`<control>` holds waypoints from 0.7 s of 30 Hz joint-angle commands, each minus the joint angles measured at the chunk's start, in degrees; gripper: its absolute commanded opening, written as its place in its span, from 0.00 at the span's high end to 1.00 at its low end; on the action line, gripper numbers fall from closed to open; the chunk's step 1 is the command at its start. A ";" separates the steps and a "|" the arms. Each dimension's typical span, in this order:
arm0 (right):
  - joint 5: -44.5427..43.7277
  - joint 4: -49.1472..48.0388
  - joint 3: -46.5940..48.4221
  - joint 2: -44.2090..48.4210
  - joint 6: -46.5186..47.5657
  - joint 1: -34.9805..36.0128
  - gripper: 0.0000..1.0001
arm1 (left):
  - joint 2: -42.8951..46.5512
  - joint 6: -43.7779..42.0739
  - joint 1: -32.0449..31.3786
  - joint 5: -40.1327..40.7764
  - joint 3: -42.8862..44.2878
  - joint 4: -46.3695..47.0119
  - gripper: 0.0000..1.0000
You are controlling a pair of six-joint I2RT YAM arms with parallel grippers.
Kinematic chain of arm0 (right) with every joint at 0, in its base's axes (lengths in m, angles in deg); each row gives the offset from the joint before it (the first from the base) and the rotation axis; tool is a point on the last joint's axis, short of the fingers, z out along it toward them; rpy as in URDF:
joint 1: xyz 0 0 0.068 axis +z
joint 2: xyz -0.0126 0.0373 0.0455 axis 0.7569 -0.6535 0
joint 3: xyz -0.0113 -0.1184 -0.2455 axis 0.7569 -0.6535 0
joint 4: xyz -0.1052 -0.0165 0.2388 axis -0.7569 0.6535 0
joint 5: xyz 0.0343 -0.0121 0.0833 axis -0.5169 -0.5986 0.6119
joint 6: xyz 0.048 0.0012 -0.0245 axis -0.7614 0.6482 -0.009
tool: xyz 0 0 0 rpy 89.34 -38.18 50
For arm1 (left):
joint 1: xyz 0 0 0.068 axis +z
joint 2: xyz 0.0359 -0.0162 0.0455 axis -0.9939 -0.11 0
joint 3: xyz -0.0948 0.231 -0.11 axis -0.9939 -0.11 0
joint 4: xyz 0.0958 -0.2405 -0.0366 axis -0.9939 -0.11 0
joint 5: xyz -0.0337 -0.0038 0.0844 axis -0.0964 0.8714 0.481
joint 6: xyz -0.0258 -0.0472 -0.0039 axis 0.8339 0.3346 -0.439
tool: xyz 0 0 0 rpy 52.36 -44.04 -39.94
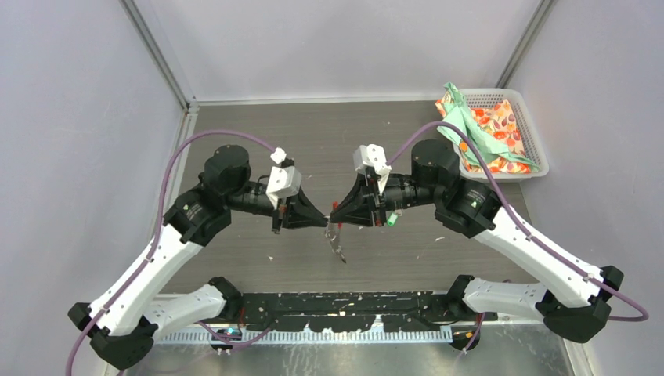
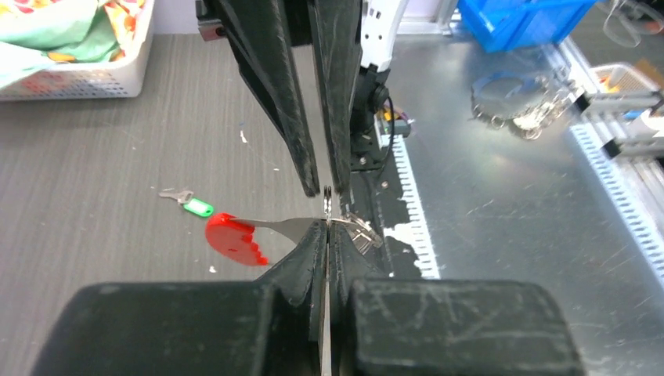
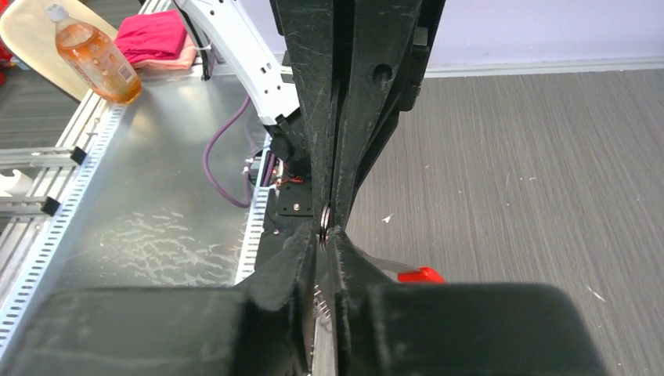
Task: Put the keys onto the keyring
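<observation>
Noted: left pincer [image 2: 326,229] clamped on keyring [image 2: 276,227]; right pincer [image 2: 327,188] hold cannot be told. If slackened, keyring could be dropped onto desk [image 2: 94,172].

**Legible markings:** none recorded in any view.
**Bottle [image 3: 92,53]**, far up and left of the keyring [image 2: 235,239]: carried a pale label, too blurred to read.
**Keyring, red tab:** no lettering could be made out.
**Key [image 2: 192,204]**, just beyond the keyring: green tag too small to tell.
</observation>
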 commanded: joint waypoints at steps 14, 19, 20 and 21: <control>-16.53 3.57 0.09 7.40 -9.12 -0.62 0.48 | 5.69 -54.93 -0.91 -2.49 2.61 -14.04 0.99; -29.93 6.00 -1.25 7.54 -15.30 -1.76 0.28 | 7.09 -64.67 -1.50 -1.73 1.79 -16.27 1.00; -31.54 6.93 -1.62 7.42 -15.82 -2.13 0.25 | 7.12 -64.64 -1.47 -1.84 1.84 -16.46 1.00; -33.76 7.25 -2.30 7.47 -16.64 -2.44 0.23 | 7.21 -64.40 -1.49 -2.08 1.78 -16.60 1.00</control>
